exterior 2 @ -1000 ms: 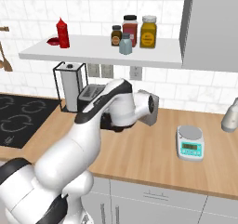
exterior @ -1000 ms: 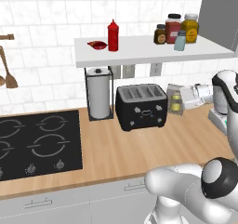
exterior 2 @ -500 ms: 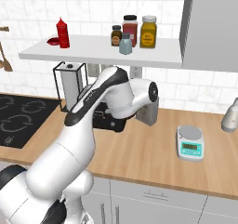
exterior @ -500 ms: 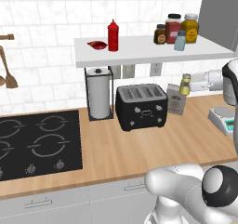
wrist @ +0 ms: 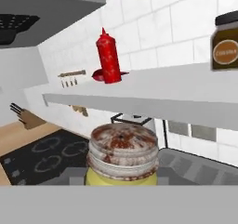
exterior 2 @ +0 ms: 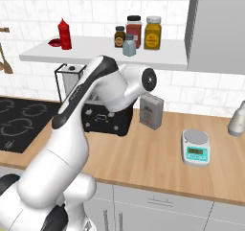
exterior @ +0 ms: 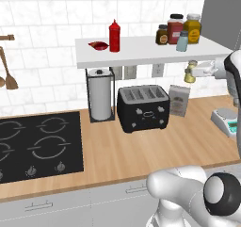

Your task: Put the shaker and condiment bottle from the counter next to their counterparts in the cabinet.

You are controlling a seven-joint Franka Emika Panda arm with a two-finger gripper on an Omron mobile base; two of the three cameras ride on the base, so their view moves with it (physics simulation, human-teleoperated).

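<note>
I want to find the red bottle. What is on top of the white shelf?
On the cabinet stand the condiment bottle beside a small flat red item, then three jars and a pale blue shaker. Anything behind the jars is hidden.

Both base views face the cabinet [exterior: 141,56] from the front; hand view sits just below it.

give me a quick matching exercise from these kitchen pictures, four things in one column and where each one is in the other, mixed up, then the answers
Things:
1. shaker
2. condiment bottle
3. pale blue shaker
4. kitchen scale

Places:
A. on the shelf beside a small flat red item
B. on the counter, right of the toaster
C. held by the hand, just below the shelf's front edge
D. on the shelf in front of the jars

Pairs: 1-C, 2-A, 3-D, 4-B
</note>
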